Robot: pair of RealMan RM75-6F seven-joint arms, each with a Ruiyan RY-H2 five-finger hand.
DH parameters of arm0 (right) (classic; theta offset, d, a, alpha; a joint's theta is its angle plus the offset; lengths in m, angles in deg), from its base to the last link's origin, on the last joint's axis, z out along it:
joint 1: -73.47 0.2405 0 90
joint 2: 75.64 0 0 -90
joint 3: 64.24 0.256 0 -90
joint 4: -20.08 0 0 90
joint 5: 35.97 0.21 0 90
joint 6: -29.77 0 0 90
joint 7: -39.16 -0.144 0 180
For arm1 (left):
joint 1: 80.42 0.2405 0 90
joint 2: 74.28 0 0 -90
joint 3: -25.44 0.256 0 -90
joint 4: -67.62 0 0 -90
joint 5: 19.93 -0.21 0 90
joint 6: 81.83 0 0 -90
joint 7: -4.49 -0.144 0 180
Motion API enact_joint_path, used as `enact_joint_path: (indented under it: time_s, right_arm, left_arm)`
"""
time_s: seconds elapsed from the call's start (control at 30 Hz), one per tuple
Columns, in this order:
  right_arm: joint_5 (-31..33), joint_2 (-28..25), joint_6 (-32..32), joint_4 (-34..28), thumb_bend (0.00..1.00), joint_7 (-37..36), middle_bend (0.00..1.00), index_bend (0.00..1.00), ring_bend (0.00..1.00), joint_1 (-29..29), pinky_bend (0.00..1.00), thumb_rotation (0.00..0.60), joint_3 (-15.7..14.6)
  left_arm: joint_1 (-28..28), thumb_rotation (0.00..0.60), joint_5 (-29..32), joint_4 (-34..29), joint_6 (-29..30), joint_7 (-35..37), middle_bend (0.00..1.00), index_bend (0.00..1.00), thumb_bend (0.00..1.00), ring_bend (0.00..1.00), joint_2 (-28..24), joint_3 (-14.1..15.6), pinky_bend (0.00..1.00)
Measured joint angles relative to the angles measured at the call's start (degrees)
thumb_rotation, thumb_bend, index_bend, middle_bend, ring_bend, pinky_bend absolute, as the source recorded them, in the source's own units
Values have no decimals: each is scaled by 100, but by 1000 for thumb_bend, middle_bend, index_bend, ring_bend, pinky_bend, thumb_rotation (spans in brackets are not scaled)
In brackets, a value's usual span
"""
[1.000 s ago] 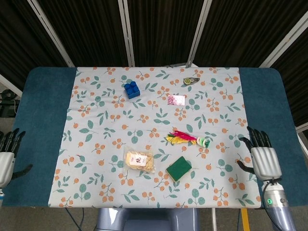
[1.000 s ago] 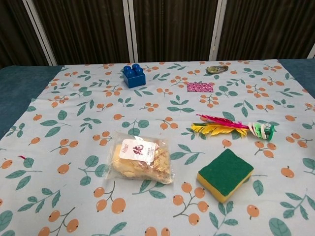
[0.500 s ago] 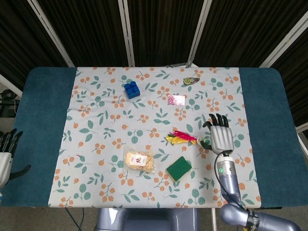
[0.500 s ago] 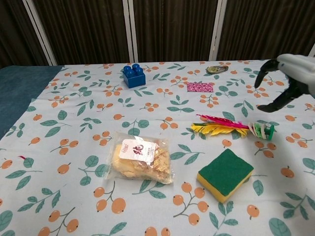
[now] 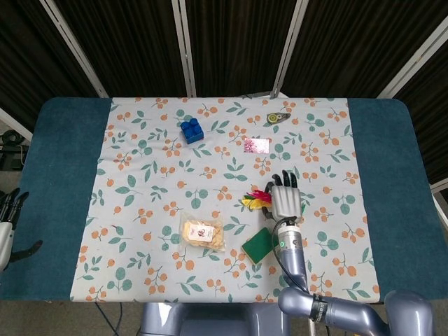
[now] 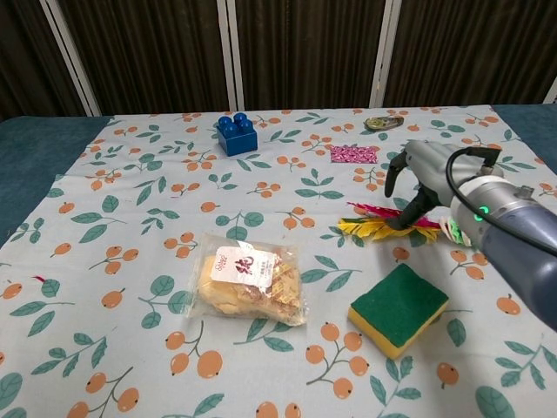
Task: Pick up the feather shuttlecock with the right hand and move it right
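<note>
The feather shuttlecock lies on the floral cloth right of centre, its pink and yellow feathers pointing left. Most of its green and white base is hidden behind my right wrist. My right hand hangs over the shuttlecock's base end with fingers spread and nothing held. In the chest view this right hand sits just above the feathers, thumb reaching down close to them. My left hand hovers over the table's far left edge, fingers apart and empty.
A green and yellow sponge lies just in front of the shuttlecock. A snack bag sits to its left. At the back are a blue brick, a pink packet and a small dark object.
My right hand has swung in from the table's right edge leftward across the cloth and now hangs over the shuttlecock. The left hand has slid slightly further off the left edge.
</note>
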Motion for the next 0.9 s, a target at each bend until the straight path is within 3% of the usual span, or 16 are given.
enact_joint_path:
  time_s: [0.43,0.9]
  right_arm:
    - [-87,640,206,917,199,-390,203,476,0,277,0,600,-4]
    - [-340,839,284,1642,238,-630,220,492,0,444,0,600,139]
  left_arm:
    - [-7,600,131,-50,-104,96,0,0,195,0,-37,-25,0]
    - [-36,600,241,-143,-252,145,0,0,194,0,-81,-23,0]
